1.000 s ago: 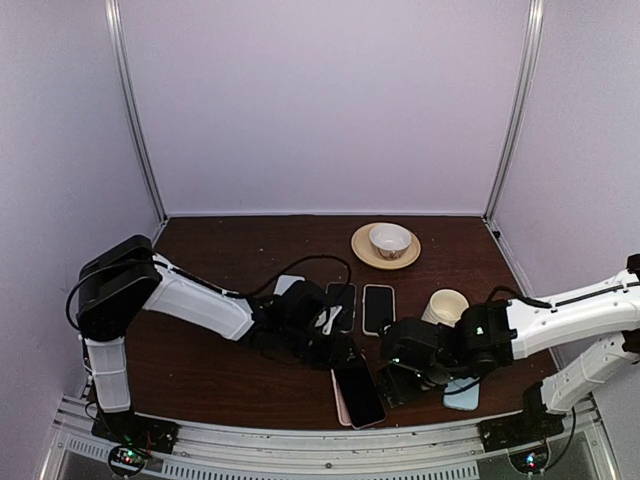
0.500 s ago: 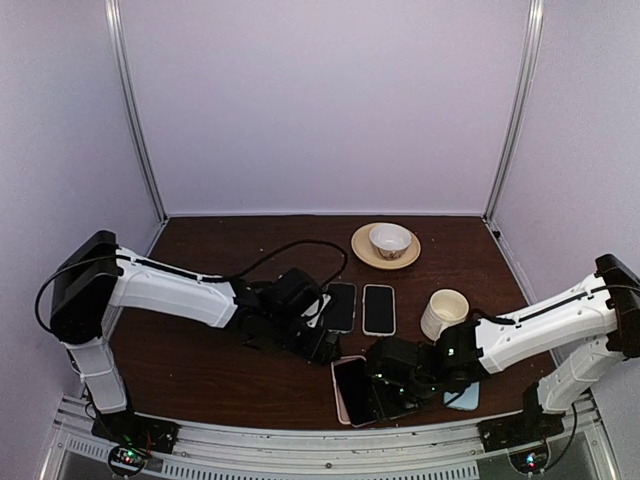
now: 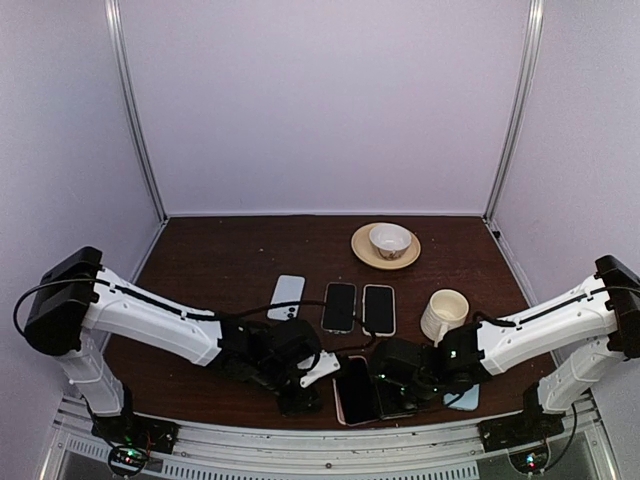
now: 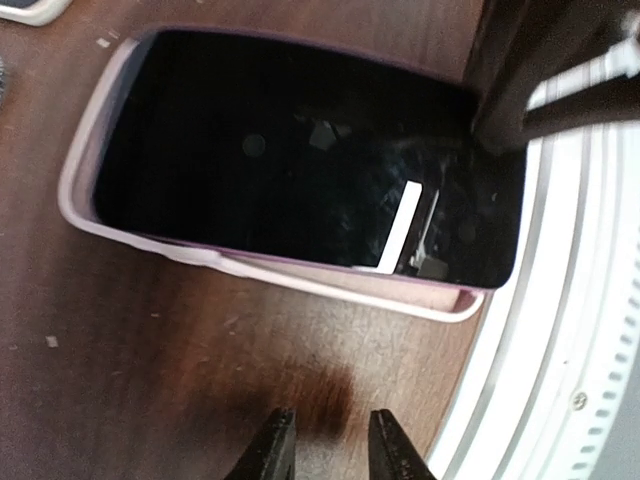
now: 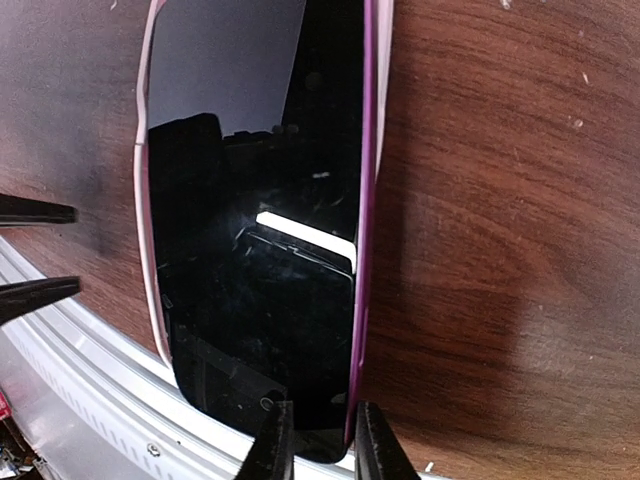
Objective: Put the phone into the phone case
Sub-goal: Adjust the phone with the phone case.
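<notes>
The phone (image 3: 357, 388), black screen up, lies in the pink phone case (image 3: 337, 392) close to the table's front edge. One long side sits loosely above the case, while the purple side (image 5: 366, 200) stands bare above the table. My left gripper (image 3: 300, 398) hovers over bare wood just left of the case (image 4: 250, 268), its tips (image 4: 330, 452) narrowly apart around nothing. At the phone's near corner, my right gripper (image 3: 385, 388) has its tips (image 5: 318, 445) narrowly apart, one over the screen (image 5: 260, 280) and one outside the purple edge.
Two dark phones (image 3: 340, 306) (image 3: 378, 308) and a pale one (image 3: 287, 296) lie in a row mid-table. A cream cup (image 3: 445, 310) stands right of them, with a bowl on a saucer (image 3: 388, 240) at the back. A light blue item (image 3: 462, 398) lies under the right arm. The metal front rail (image 4: 560, 330) borders the case.
My left gripper came forward from the row of phones to the front edge beside the case and narrowed. The right gripper narrowed at the phone's corner. The phone has settled lower in the case.
</notes>
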Tool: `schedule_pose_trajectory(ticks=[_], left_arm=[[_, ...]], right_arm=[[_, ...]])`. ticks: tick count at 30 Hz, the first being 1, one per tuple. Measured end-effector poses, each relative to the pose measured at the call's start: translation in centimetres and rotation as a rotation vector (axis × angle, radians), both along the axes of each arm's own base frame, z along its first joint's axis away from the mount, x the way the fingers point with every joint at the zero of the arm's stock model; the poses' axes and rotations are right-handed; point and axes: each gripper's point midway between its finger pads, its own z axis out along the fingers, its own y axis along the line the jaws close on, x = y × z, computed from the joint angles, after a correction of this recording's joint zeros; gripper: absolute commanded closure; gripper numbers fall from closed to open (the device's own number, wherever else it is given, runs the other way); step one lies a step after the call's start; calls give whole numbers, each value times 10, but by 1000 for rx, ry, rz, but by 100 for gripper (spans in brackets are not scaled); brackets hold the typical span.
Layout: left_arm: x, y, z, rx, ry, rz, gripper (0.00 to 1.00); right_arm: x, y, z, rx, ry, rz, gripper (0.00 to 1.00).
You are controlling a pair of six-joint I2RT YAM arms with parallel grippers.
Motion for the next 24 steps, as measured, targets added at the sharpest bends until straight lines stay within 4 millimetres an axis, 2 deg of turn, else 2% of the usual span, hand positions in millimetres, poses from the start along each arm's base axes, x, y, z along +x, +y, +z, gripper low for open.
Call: schedule_pose_trajectory(ticks=[3,9,14,17,21,24], left_arm=[[-7,2,-17,36,23,-47,74],[-11,-24,-17,-15,55,-104,74],[-12,-26,-17,-24,81,-122,74],[-13,-26,-16,-30,94,-127,74],[-14,-26,-16,-33,102,-125,75],[-14,-27,-16,-39,107,-123,75]], right_arm=[[1,1,0,10,3,-18,90],[6,5,-1,53,-15,-62,95],[10,5,0,71,-34,-90,96],[13,9,2,87,-47,-99,95],[14,11,4,98,-51,-100,86],[15,11,6,109,-57,-104,85]])
